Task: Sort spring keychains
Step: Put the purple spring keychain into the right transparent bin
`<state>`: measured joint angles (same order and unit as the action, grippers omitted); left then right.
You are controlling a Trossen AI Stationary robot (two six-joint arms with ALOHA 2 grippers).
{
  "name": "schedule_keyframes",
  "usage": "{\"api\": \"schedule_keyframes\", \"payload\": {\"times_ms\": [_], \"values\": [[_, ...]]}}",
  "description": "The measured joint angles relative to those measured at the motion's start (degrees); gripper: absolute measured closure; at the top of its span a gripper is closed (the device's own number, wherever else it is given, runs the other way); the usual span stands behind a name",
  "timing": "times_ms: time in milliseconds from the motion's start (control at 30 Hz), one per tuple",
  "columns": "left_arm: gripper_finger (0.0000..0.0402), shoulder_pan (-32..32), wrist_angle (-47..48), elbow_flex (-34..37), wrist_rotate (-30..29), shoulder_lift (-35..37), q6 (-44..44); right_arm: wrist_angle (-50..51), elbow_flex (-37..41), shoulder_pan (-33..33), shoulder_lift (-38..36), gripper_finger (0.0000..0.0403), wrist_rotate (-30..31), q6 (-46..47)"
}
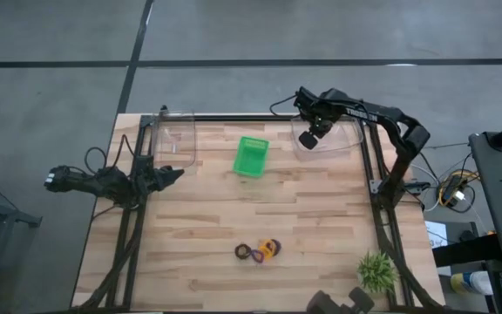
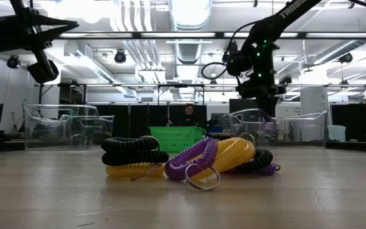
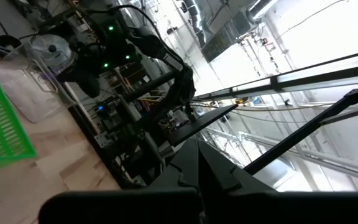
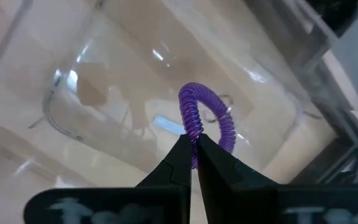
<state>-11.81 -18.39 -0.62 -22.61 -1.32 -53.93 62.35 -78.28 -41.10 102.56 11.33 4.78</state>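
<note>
The spring keychains [image 1: 258,252] lie in a small pile near the table's near edge. In the low view they are black [image 2: 135,149], yellow [image 2: 234,152] and purple [image 2: 192,159] coils, with a metal ring in front. One more purple keychain [image 4: 207,118] is in my right gripper [image 4: 193,155], which is shut on it above the right clear container [image 1: 334,138] at the far edge. My left gripper [image 1: 174,173] is shut and waits at the table's left side, beside the left clear container [image 1: 177,139]. The green basket [image 1: 251,157] stands between the two containers. My right gripper pinches the purple keychain's coil [image 4: 192,134] between its two fingertips, at one spot on the loop. The fingers come from above, pointing down. The loop stands out beyond the fingertips, lifted clear over the clear container's floor [image 4: 135,93].
A spiky green plant [image 1: 377,270] stands at the near right corner, and a dark object [image 1: 338,303] sits at the near edge. Black frame rails run along the table's left and right sides. Bare wood lies between the pile and the basket.
</note>
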Motion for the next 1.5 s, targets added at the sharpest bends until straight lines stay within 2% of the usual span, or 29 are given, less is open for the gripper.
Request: {"api": "schedule_keyframes", "payload": {"times_ms": [267, 600, 733, 967, 1200, 1500], "values": [[0.0401, 0.00, 0.00, 0.00, 0.02, -0.02, -0.09, -0.11, 0.00, 0.02, 0.81, 0.0380, 0.63, 0.35], [0.0401, 0.00, 0.00, 0.00, 0.04, -0.01, -0.13, 1.39, 0.00, 0.07, 0.34, 0.0273, 0.13, 1.26], [0.0401, 0.00, 0.00, 0.00, 0.04, -0.02, -0.13, 3.61, 0.00, 0.65, -0.72, 0.0251, -3.53, 1.27], [0.0401, 0.00, 0.00, 0.00, 0.04, 0.00, -0.11, 4.92, 0.00, 5.85, -6.93, 0.0256, -5.61, 1.07], [0.0401, 0.00, 0.00, 0.00, 0.04, -0.01, -0.11, 4.87, -0.02, 14.52, -12.53, 0.0272, -6.01, 4.56], [0.0401, -0.01, 0.02, 0.00, 0.04, -0.02, -0.09, 4.41, -0.02, 26.72, -13.42, 0.0282, -6.61, 10.19]]}}
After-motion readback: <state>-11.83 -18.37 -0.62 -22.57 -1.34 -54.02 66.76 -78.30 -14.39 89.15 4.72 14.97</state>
